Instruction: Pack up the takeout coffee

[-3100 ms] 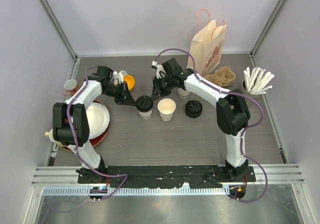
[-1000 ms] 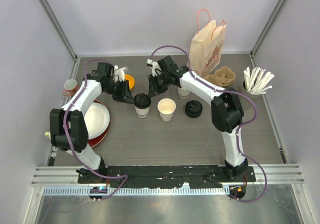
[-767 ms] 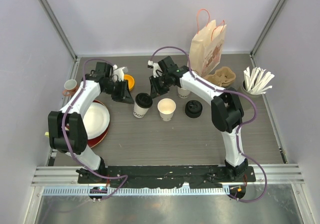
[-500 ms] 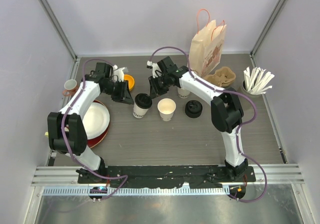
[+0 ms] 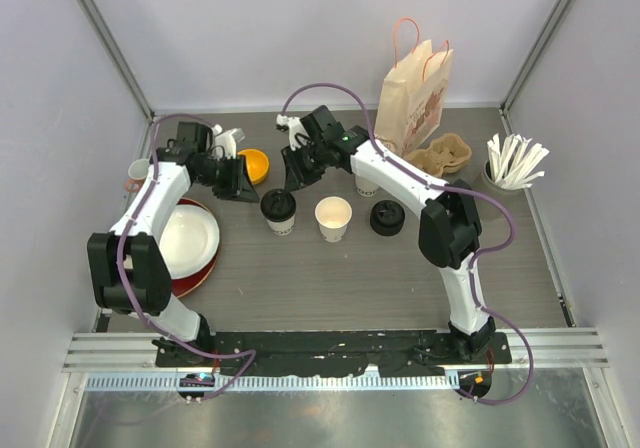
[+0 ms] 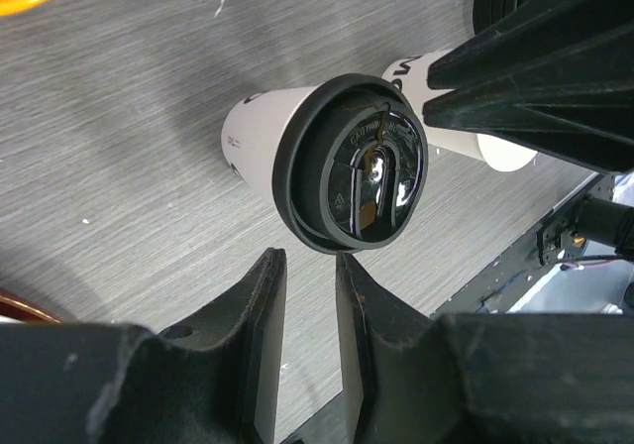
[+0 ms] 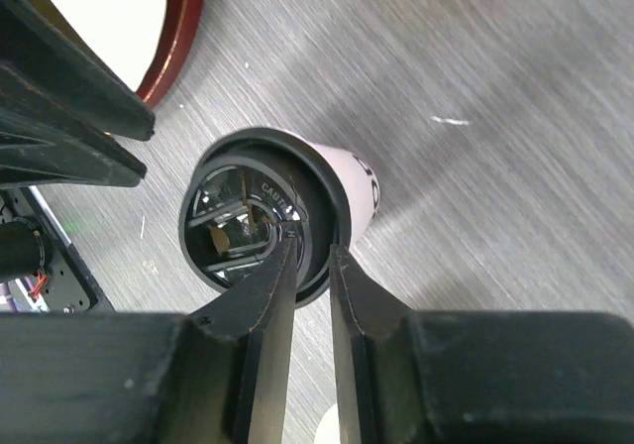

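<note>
Grey table (image 5: 350, 278), mid-frame: the cup (image 5: 278, 211), tilted a moment ago, stands upright and lidded, ready to bag. Left gripper (image 6: 307, 261) is empty, jaws slightly apart. The right gripper (image 7: 311, 251) has narrow jaws at the cup's rim, grip unclear.

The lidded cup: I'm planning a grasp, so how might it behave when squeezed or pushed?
The lidded cup is probably light, thin paper, so a hard squeeze may dent it. Tapering to a narrower base, it could tip if pushed near its black lid.
</note>
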### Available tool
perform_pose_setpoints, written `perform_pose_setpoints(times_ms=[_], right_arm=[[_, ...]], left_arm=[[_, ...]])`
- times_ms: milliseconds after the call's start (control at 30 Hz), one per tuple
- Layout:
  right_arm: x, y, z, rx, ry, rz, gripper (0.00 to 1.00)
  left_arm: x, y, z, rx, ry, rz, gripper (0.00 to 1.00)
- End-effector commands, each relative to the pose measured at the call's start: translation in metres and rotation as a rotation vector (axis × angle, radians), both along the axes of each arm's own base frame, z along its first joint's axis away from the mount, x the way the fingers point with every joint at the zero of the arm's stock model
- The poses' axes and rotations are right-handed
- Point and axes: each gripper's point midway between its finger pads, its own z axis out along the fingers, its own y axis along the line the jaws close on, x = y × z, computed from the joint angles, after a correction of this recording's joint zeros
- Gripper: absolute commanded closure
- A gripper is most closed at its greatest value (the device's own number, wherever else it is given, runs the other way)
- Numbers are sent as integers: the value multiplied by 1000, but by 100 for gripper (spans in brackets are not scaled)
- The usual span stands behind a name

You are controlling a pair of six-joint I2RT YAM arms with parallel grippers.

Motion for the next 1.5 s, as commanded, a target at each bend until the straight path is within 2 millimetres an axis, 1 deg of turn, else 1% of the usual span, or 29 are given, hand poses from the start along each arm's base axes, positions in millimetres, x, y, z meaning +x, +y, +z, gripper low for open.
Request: perform_pose_setpoints(times_ms=[0,67,100,133,167,200,267,300,333,367,400,467,500,533,600,667,767,800,900,933,1067,1100,1133,1267,1300,1400,1433,1467], right_arm=[[14,4,21,-1,-77,-13,73],[19,-2,22,-19,-85,-58,73],[19,-5,26,-18,-87,-75,73],[20,-9,26,-19,-76,-96,73],[17,-10,29,-7,-57,-115,73],[9,-15,29,-10,-40,-122,73],[-1,-14,34,38,-6,-135,71],[-12,-19,29,39,22,-138,68],[-15,-17,29,58,28,-133,66],[-23,-16,24,56,45,-125,64],[-29,-19,15,41,71,-128,61],[-38,-19,10,32,85,-128,60],[-43,-20,4,22,97,-126,60],[-43,-18,4,34,97,-130,59],[-44,-17,0,39,106,-131,60],[-44,-14,-4,40,115,-127,60],[-43,-9,-4,58,119,-117,60],[-41,-8,0,64,113,-115,61],[-43,-8,-2,59,125,-107,61],[-44,-8,-2,57,128,-106,61],[-42,-11,-10,38,124,-118,61],[-39,-12,-10,38,121,-125,61],[-37,-11,-9,39,115,-128,61],[-21,-13,-3,61,89,-157,62],[-19,-14,-5,56,91,-159,62],[-12,-13,-4,62,82,-159,62],[-10,-12,-9,56,88,-158,62],[-8,-11,-7,61,83,-157,62]], left_arm=[[14,5,25,-21,-88,16,70],[22,7,22,-20,-90,31,70],[27,6,22,-26,-96,35,70],[30,5,22,-36,-96,36,70],[36,1,22,-55,-92,29,70],[41,0,22,-61,-103,24,70],[52,-2,23,-62,-120,19,70],[56,-4,16,-61,-105,15,70],[59,-6,15,-62,-103,10,69],[63,-7,18,-65,-112,4,69],[65,-10,11,-68,-90,-1,69],[71,-12,10,-69,-89,1,69],[73,-12,8,-71,-80,3,69],[74,-13,4,-75,-68,3,69],[76,-16,4,-79,-69,-3,69],[73,-18,4,-85,-63,-8,69],[68,-20,5,-95,-62,-14,69],[67,-20,5,-96,-62,-18,69],[59,-21,3,-103,-52,-24,69],[55,-21,0,-101,-39,-22,70],[46,-21,-5,-103,-19,-22,70],[44,-21,-4,-102,-22,-25,70],[40,-20,-6,-101,-10,-25,70],[31,-18,-4,-94,-13,-22,71],[27,-17,-4,-83,-9,-19,71],[19,-14,-8,-66,2,-14,71],[16,-13,-11,-59,14,-14,71],[14,-11,-12,-54,15,-14,71]])
